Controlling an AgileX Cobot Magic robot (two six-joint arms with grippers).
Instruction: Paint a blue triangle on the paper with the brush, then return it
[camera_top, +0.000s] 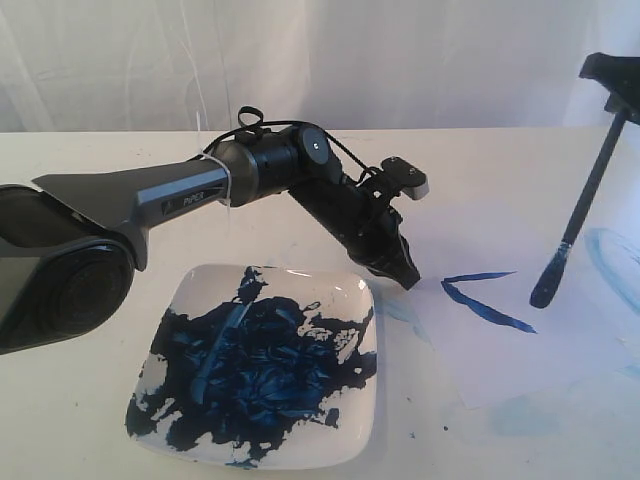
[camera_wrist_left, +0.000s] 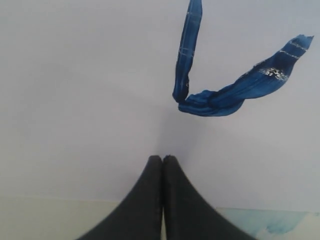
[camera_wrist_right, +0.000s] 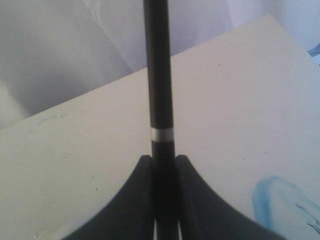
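Left claw (camera_top: 405, 275) pressed together over thin white paper (camera_top: 540, 350), right claw (camera_top: 618, 100) clamped on slender black brush (camera_top: 590, 195), two uneven strokes of blue triangle (camera_top: 485, 303), glossy square plate (camera_top: 368, 405) at paper's eight o'clock.

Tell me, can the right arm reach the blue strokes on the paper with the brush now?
Probably yes. The brush in the right hand hangs close beside the blue strokes, nothing lies between, and the left hand sits on their far side, at the edge of the paper.
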